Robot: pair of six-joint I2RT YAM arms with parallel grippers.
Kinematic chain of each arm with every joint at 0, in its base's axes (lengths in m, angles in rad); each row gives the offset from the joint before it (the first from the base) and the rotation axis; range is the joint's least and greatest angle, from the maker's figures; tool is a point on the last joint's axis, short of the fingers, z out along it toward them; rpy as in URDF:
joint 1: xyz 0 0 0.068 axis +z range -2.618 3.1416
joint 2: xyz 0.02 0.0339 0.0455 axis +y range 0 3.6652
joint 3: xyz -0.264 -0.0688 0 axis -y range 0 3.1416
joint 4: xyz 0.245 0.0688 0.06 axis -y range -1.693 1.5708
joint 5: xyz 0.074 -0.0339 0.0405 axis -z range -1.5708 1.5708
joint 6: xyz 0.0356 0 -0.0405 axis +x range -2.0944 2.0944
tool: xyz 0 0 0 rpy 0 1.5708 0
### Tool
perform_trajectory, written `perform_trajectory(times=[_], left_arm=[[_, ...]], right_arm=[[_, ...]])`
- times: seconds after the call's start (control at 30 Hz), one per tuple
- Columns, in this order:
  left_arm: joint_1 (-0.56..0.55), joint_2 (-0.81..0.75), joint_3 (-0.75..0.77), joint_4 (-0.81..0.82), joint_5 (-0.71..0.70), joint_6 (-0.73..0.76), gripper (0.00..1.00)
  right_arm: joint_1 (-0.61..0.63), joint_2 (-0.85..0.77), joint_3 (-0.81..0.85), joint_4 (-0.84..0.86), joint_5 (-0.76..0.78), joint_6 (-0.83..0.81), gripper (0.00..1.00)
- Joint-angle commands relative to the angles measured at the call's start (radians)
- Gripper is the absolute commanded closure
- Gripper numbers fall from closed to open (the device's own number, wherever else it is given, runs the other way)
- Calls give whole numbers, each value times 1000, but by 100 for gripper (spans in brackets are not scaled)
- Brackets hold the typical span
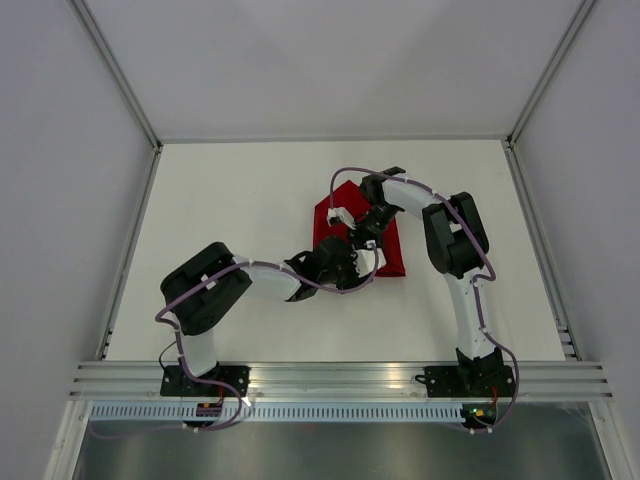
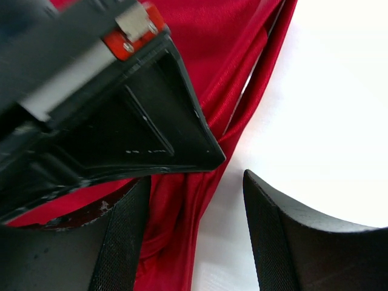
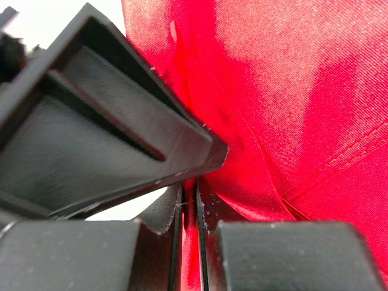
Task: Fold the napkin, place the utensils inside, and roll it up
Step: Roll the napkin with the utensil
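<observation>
The deep-red napkin [image 1: 393, 255] lies bunched on the white table [image 1: 240, 200], with both grippers on top of it. My right gripper [image 3: 189, 195] is shut on a thin fold of the napkin [image 3: 291, 91], and a sliver of red shows between its pads. My left gripper [image 2: 195, 180] is open right beside it. A folded edge of the napkin [image 2: 224, 60] lies between its fingers [image 2: 121, 242], against the left one, with bare table by the right one. In the top view the two grippers, left [image 1: 350, 264] and right [image 1: 366, 240], nearly touch. The utensils are out of view.
Grey walls and metal frame posts close in the table at the back and both sides. A slotted rail [image 1: 340, 380] runs along the near edge by the arm bases. Purple cables loop along both arms.
</observation>
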Motion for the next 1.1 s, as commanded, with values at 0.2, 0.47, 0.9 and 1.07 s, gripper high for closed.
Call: perform_trajectory(times=[0.2,0.47,0.9,1.07], left_arm=[[-8,52,16,45,5,19,34],[-13,83,39,-24,24,11,53],[-13,107,78,-131,63,-18,93],[-7,126,113,-188,120,-38,98]], right_arm=[[-7,103,-43,120,181,-66,99],[-7,102,-35,112,178,-64,100],[-10,71,-26,74,135,-60,96],[-19,8,-32,68,91,-44,72]])
